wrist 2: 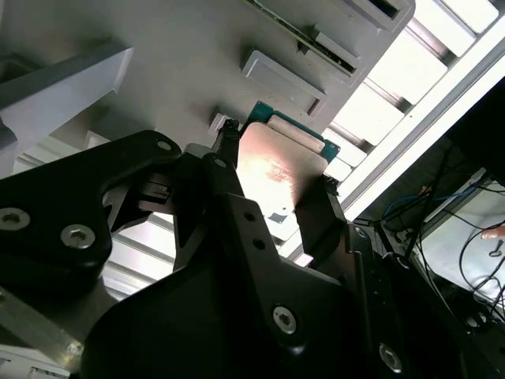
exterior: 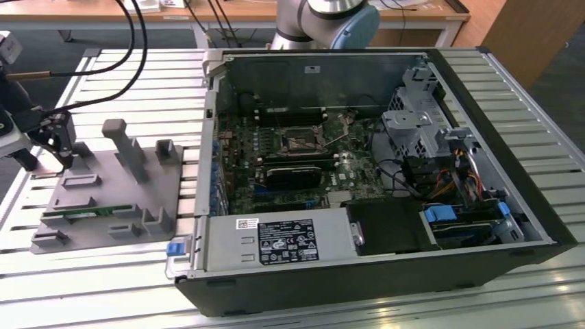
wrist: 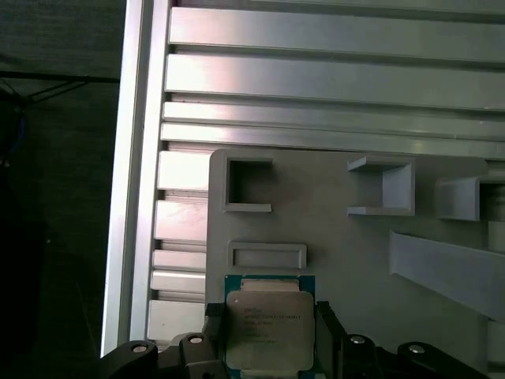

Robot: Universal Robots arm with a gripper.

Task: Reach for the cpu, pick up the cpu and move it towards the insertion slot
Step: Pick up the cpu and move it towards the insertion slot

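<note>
Hand hangs at the exterior view's left, over the far corner of the grey tray on the slatted worktop. From this camera I cannot make out the cpu itself. The slot sits on the board inside the open case, toward the exterior view's right of the hand and well apart from it. The case wall nearest the tray stands between the two. I judge this to be the relation that counts: the slot lies sideways across that wall, and the hand is on the tray side.

In the second wrist view the cpu is between the fingers, its shiny face catching the light and a thin green edge at its far side. The fingers bear on two opposite edges, so I read the hand as clamped on the cpu. The tray lies beyond it.

In the first wrist view the cpu lies square to the hand, with a black finger tight against each side. Being square, it has no long axis to mind. It is over the tray, just beside a shallow rectangular pocket; whether it is clear of the tray I cannot tell.
</note>
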